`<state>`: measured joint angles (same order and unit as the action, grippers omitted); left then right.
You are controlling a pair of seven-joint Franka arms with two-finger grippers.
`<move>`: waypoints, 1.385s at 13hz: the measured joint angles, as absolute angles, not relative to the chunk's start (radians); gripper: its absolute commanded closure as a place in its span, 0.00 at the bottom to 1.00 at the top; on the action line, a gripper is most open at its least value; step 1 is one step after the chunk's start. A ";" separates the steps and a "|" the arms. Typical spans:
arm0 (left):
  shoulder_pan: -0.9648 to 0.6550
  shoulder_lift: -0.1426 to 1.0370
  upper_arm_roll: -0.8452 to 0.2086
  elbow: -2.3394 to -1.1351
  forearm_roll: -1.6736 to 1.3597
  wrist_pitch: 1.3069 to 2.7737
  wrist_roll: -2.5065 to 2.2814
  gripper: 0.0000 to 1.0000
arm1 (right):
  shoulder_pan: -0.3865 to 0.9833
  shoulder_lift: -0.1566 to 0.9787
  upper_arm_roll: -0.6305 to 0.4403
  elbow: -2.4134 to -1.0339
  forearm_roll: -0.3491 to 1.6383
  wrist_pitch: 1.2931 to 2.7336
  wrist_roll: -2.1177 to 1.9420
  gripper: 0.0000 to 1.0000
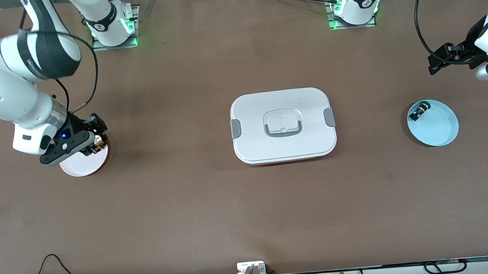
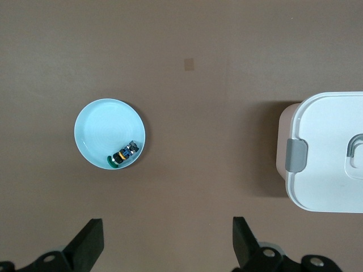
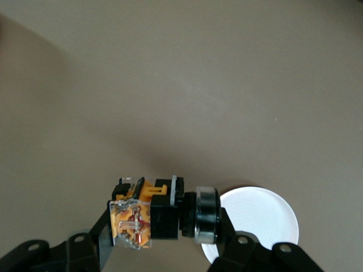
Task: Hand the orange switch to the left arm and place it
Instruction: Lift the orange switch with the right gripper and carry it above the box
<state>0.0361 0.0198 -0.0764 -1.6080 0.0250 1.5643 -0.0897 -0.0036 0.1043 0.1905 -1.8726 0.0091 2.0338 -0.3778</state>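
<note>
My right gripper (image 1: 94,142) is shut on the orange switch (image 1: 99,146) and holds it high up, near a white plate (image 1: 80,167) at the right arm's end of the table. In the right wrist view the switch (image 3: 161,215) lies crosswise between the fingers, orange-tan block at one end, black round head at the other, with the plate (image 3: 264,221) below. The white box (image 1: 251,122) with grey clips sits at the table's middle. My left gripper (image 1: 442,59) is open and empty, up over the table at the left arm's end; its fingers (image 2: 91,243) stand wide apart.
A light blue plate (image 1: 440,127) lies at the left arm's end and holds a small black switch with blue, green and yellow parts (image 1: 419,112). The left wrist view shows this plate (image 2: 105,127), that switch (image 2: 123,154) and a corner of the box (image 2: 329,153).
</note>
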 measured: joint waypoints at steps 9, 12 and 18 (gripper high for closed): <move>0.036 0.029 -0.081 -1.608 -0.086 1.483 -0.090 0.00 | 0.108 0.094 0.245 -1.732 0.311 2.002 -0.442 1.00; 0.037 0.036 -0.080 -1.608 -0.229 1.391 -0.090 0.00 | 0.178 0.094 0.290 -1.712 0.365 2.071 -0.505 1.00; 0.150 0.069 -0.075 -1.611 -0.698 1.188 -0.090 0.00 | 0.211 0.093 0.442 -1.695 0.636 2.175 -0.600 1.00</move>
